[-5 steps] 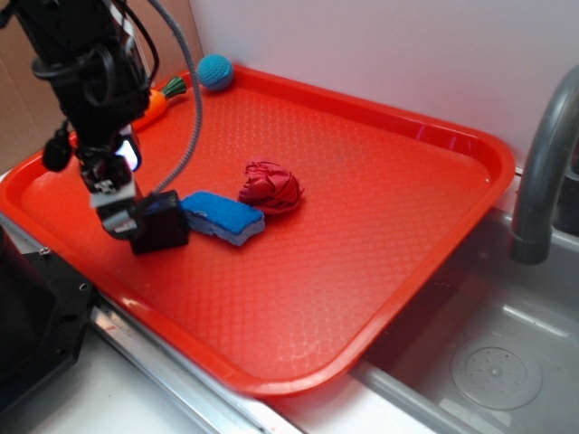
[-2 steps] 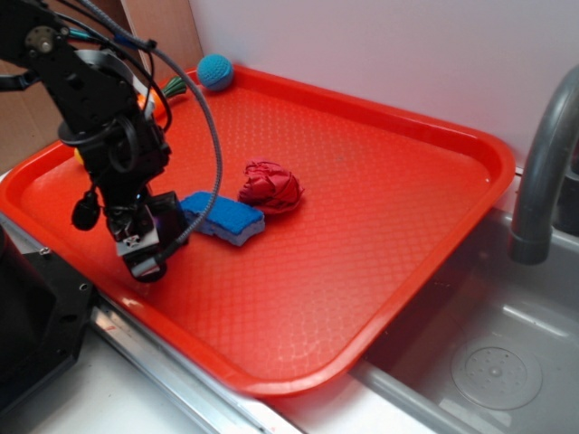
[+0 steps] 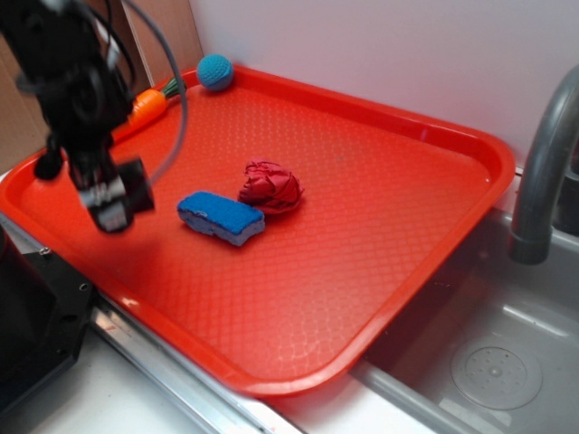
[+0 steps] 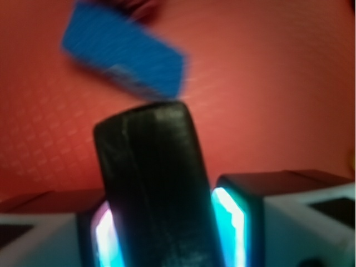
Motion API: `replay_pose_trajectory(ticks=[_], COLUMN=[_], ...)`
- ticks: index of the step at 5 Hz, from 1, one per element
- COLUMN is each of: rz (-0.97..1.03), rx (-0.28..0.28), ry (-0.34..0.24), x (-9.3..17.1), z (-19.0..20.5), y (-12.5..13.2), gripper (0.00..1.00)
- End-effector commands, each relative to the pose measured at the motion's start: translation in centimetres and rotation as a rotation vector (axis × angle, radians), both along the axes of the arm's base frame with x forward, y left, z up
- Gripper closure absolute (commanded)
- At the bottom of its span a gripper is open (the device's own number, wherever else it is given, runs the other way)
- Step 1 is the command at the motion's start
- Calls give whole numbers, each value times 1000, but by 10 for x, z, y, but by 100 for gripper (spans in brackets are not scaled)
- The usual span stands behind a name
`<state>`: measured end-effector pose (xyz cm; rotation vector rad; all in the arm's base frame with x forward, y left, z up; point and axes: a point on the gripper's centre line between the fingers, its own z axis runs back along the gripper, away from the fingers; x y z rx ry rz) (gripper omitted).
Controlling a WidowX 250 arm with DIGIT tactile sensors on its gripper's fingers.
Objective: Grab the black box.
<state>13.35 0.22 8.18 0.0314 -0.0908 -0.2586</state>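
Note:
The black box (image 4: 150, 183) stands between my two lit fingers in the wrist view, glossy, dark and slightly tilted. My gripper (image 4: 167, 228) is shut on it. In the exterior view the gripper (image 3: 122, 203) hangs blurred above the left part of the red tray (image 3: 362, 226), and the black box (image 3: 138, 183) shows as a dark block at its tip, clear of the tray floor. The blue sponge (image 3: 220, 217) lies a short way to the right of the gripper; it shows beyond the box as the blue sponge (image 4: 125, 50) in the wrist view.
A crumpled red cloth (image 3: 270, 187) touches the sponge's far side. A blue knitted ball (image 3: 215, 70) and a toy carrot (image 3: 149, 104) sit at the tray's back-left corner. A grey faucet (image 3: 543, 172) and a sink (image 3: 488, 362) are on the right.
The gripper went down over the black box beside the sponge, shut on it, and has risen up and to the left with it. The spot next to the sponge is bare.

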Motion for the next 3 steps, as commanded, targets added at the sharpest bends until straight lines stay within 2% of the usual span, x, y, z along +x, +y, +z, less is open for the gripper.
replay_pose_trajectory(ticks=[1, 2, 3], rz=[214, 225, 204], rx=[-131, -104, -106], ry=[-69, -94, -72], x=[27, 40, 51], z=[94, 115, 120], y=[44, 48, 47], gripper=[100, 100, 100])
